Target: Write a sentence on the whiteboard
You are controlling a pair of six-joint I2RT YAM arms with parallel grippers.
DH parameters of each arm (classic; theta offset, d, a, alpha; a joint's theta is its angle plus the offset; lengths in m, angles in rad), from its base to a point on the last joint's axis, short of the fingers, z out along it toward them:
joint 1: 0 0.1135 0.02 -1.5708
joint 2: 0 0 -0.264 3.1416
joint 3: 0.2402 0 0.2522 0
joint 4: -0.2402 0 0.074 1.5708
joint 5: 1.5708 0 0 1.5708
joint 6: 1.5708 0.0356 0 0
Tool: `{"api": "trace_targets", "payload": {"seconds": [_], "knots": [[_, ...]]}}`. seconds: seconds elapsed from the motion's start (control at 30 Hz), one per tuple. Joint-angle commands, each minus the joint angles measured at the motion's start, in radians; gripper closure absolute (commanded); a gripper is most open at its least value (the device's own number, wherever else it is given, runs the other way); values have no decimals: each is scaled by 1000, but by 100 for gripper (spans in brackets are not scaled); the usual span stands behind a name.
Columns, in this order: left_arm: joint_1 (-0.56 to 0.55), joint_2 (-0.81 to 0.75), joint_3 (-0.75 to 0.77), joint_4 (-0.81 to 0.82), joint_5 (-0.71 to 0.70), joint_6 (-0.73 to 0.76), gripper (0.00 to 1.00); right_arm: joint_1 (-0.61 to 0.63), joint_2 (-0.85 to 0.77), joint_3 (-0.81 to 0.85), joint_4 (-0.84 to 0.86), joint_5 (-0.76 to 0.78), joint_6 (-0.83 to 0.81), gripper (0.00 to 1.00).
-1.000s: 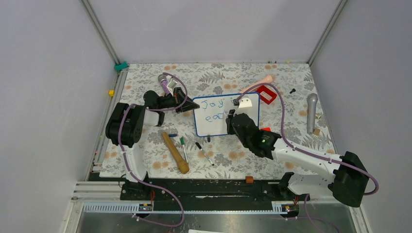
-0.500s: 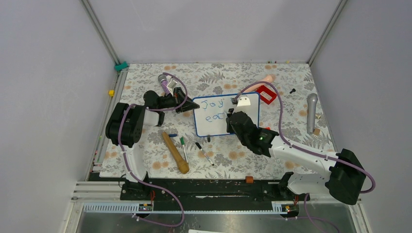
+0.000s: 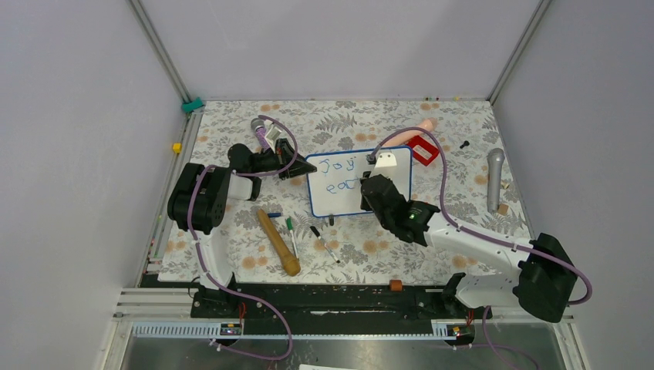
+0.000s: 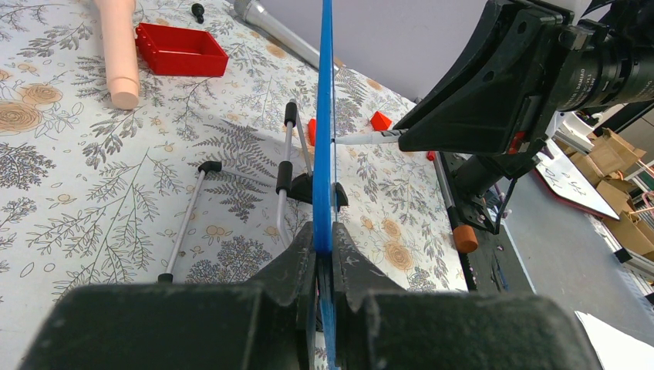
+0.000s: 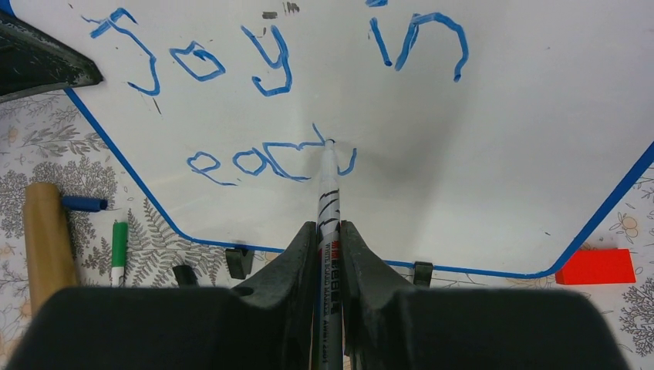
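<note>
The whiteboard (image 3: 339, 202), blue-framed and on small black feet, stands tilted mid-table. My left gripper (image 3: 301, 171) is shut on its left edge; in the left wrist view the frame (image 4: 326, 116) runs edge-on between the jaws of that gripper (image 4: 324, 235). My right gripper (image 5: 328, 231) is shut on a whiteboard marker (image 5: 327, 193), whose tip touches the board (image 5: 478, 154). The sentence (image 5: 270, 54) in blue reads "Joy in" on the top line. Below it is "eac" (image 5: 262, 162), with a further stroke at the tip. In the top view the right gripper (image 3: 372, 189) hides part of the writing.
A wooden rolling pin (image 3: 278, 242), a green marker (image 3: 290, 227) and a black marker (image 3: 324, 243) lie in front of the board. A red box (image 3: 423, 149), a pink cylinder (image 3: 412, 132) and a microphone (image 3: 495, 177) sit behind and right. A red block (image 5: 595, 266) lies by the board's corner.
The right arm's elbow and wrist have shifted slightly left along the board, marker still held. The left arm and the board have not moved.
</note>
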Motion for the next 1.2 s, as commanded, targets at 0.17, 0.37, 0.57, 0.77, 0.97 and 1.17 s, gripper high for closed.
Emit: {"api": "trace_targets", "payload": {"seconds": [0.17, 0.37, 0.57, 0.77, 0.97, 1.17], "knots": [[-14, 16, -30, 13, 134, 122, 100, -20, 44, 82, -29, -3, 6, 100], [-14, 16, -30, 13, 135, 122, 100, -19, 32, 69, -18, -1, 3, 100], [-14, 18, -28, 12, 136, 120, 100, -20, 14, 55, 22, -2, -17, 100], [-14, 18, -28, 13, 136, 121, 100, -20, 32, 77, 15, -2, -30, 100], [-14, 17, -28, 12, 135, 121, 100, -20, 34, 77, 13, -21, -31, 100], [-13, 18, -28, 13, 135, 120, 100, -19, 66, 115, -59, -54, -16, 100]]}}
